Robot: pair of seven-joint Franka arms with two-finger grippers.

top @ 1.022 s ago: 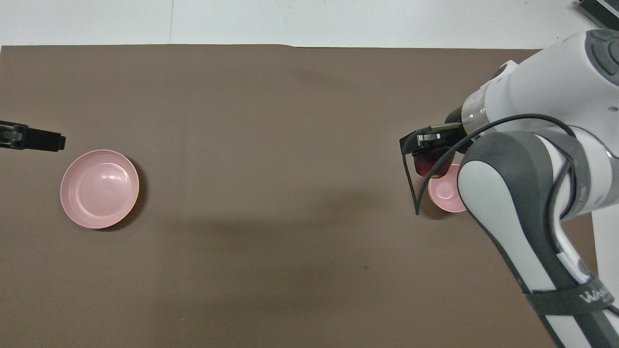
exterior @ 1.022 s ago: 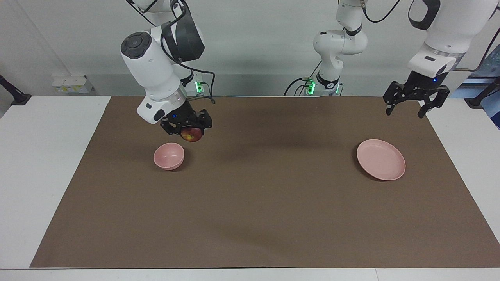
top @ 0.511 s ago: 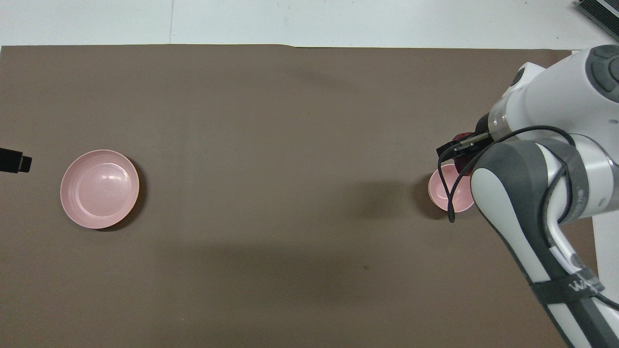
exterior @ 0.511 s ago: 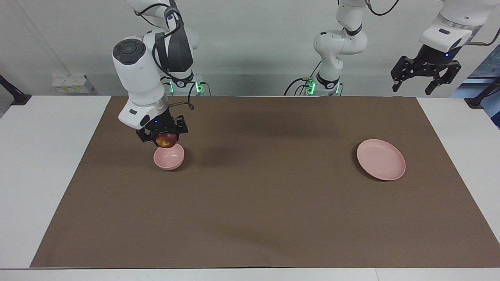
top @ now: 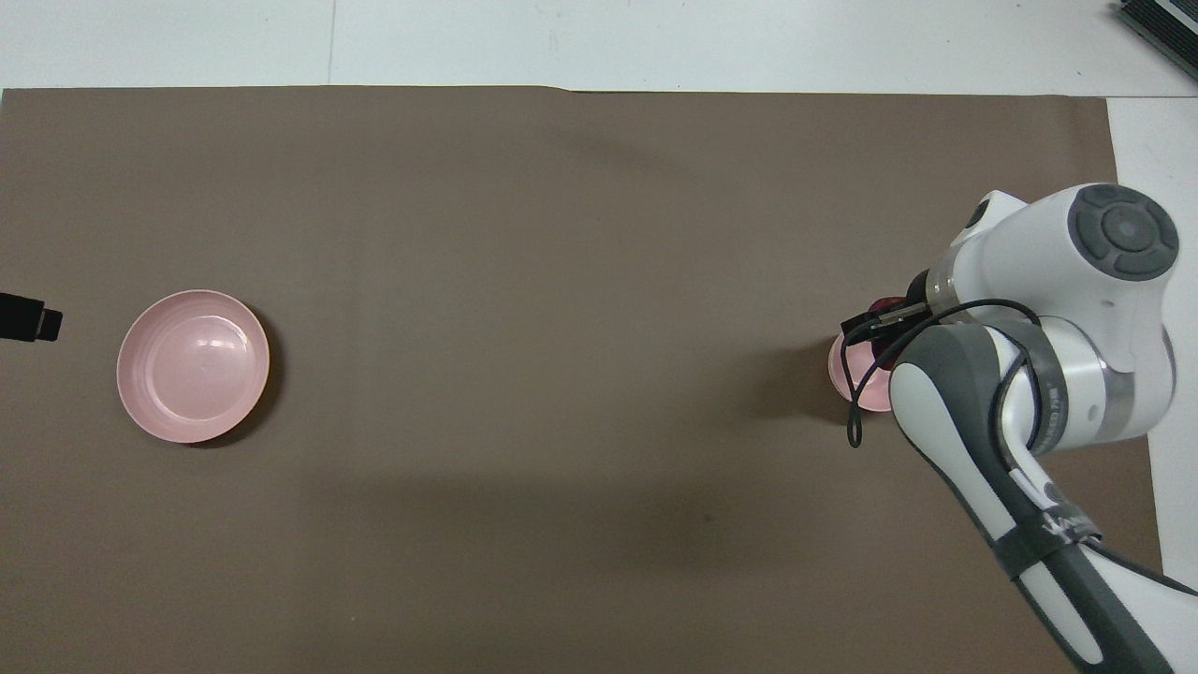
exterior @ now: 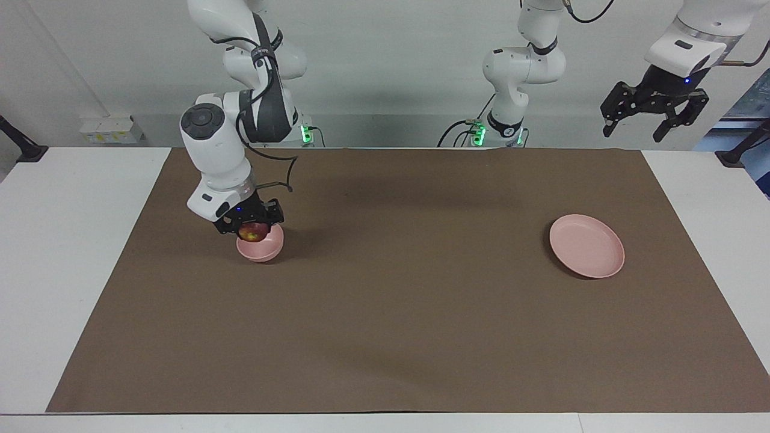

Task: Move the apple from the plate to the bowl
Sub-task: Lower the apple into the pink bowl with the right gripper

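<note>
Right hand (exterior: 252, 224) grips the apple (exterior: 254, 231) above the bowl (exterior: 260, 248), toward the right arm's end of the brown mat (exterior: 397, 325) on the counter (exterior: 72, 252). Left hand (exterior: 652, 111) waits, fingers spread, raised above the counter's edge; plate (exterior: 586, 246) bare. No legible writing.

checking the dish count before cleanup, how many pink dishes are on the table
2. The bowl sits toward the right arm's end, under the right gripper holding the apple. The plate lies bare toward the left arm's end. None seems hidden.
</note>
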